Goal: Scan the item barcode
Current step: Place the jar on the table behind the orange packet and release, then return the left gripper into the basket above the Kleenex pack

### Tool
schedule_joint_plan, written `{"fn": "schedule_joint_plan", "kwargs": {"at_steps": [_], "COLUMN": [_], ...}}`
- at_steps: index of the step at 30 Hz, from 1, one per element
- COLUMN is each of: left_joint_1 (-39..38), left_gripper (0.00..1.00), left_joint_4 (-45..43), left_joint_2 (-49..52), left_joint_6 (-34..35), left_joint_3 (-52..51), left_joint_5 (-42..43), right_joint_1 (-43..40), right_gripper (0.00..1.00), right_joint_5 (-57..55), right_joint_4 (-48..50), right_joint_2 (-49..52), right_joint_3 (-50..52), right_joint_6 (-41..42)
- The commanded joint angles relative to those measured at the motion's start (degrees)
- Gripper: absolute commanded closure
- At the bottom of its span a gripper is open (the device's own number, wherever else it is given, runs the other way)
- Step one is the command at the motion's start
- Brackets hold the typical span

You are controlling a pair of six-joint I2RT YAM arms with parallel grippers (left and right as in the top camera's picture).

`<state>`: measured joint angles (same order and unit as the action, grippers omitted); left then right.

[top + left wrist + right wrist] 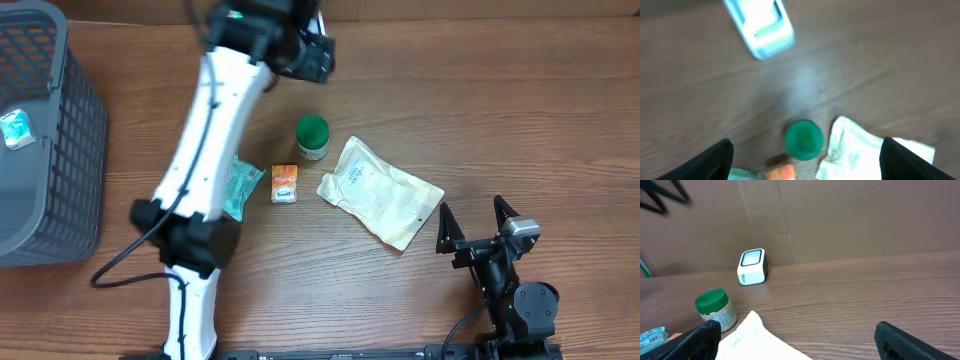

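A white barcode scanner (752, 267) stands at the back of the table by the cardboard wall; it also shows blurred at the top of the left wrist view (759, 27). The items lie mid-table: a green-lidded jar (312, 138), an orange packet (284, 184), a white pouch (380, 192) and a teal packet (240, 187). My left gripper (806, 150) hangs open and empty above the table, over the jar (803, 139) and short of the scanner. At the near right my right gripper (478, 222) rests open, holding nothing, beside the pouch's corner (760, 340).
A grey mesh basket (70, 150) stands at the far left with a teal packet (15, 128) inside. The left arm (205, 140) stretches over the table from the front edge to the back. A cardboard wall (840, 220) closes off the back.
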<state>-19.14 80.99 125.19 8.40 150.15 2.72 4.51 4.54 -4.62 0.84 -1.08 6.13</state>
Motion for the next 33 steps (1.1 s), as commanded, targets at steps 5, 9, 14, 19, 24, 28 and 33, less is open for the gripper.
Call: {"fn": "schedule_joint_plan", "kwargs": {"at_steps": [5, 9, 14, 19, 24, 28, 33], "left_joint_1": [13.1, 20.7, 32.9, 45.0, 51.8, 53.8, 54.4], "left_gripper": [0.17, 0.15, 0.14, 0.14, 0.15, 0.17, 0.17], "left_joint_4": [6.3, 9.8, 10.4, 10.3, 10.1, 8.2, 5.2], "left_joint_2": [-10.8, -14.9, -16.7, -14.9, -10.8, -6.3, -0.1], "left_joint_6": [1.2, 2.4, 8.2, 12.4, 12.1, 8.7, 3.5], "left_joint_3": [5.3, 5.3, 5.3, 4.3, 2.4, 0.7, 0.7], "left_joint_5": [-8.6, -15.7, -16.4, -15.5, -12.7, -11.5, -10.5], "right_joint_1": [-0.1, -0.1, -0.1, -0.1, -0.1, -0.1, -0.1], "right_gripper": [0.0, 0.0, 0.0, 0.0, 0.0, 0.0, 0.0], "right_joint_5": [0.1, 0.1, 0.1, 0.1, 0.1, 0.1, 0.1], "right_joint_4": [0.2, 0.2, 0.2, 0.2, 0.2, 0.2, 0.2], "right_joint_2": [-0.7, -0.7, -0.7, -0.7, -0.7, -0.7, -0.7], "right_joint_3": [0.6, 0.6, 0.6, 0.6, 0.6, 0.6, 0.6], "right_joint_6": [-0.2, -0.2, -0.2, -0.2, -0.2, -0.2, -0.2]}}
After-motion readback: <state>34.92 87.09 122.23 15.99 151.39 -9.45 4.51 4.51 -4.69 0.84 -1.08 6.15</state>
